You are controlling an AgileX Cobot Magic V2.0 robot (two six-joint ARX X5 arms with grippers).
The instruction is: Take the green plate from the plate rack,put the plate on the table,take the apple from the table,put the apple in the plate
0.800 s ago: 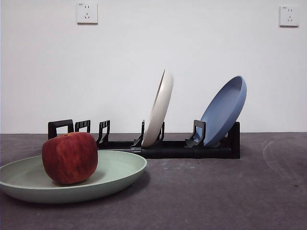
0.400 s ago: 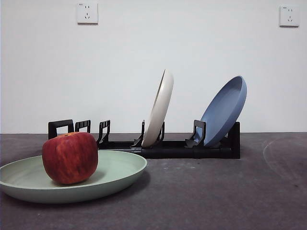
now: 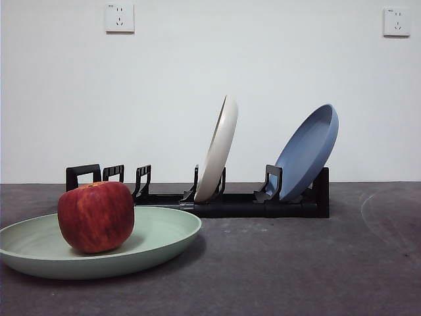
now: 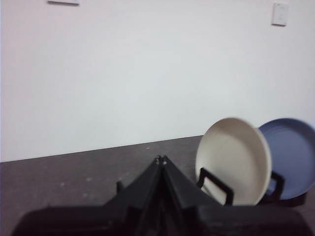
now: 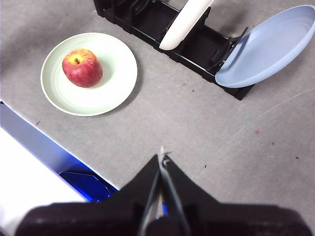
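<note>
The pale green plate (image 3: 158, 240) (image 5: 115, 69) lies flat on the dark grey table (image 3: 296, 263) in front of the black plate rack (image 3: 230, 204) (image 5: 197, 46). The red apple (image 3: 96, 216) (image 5: 82, 67) rests inside the plate, left of its centre in the front view. My right gripper (image 5: 162, 156) hangs high above the table, shut and holding nothing, well away from plate and apple. My left gripper (image 4: 161, 160) is also shut and holds nothing, raised and facing the wall with the rack's far end beyond it.
A cream-white plate (image 3: 218, 148) (image 4: 234, 160) and a blue plate (image 3: 308, 151) (image 5: 268, 46) stand tilted in the rack. The table's edge, with a white and blue surface (image 5: 39, 172) beyond it, shows in the right wrist view.
</note>
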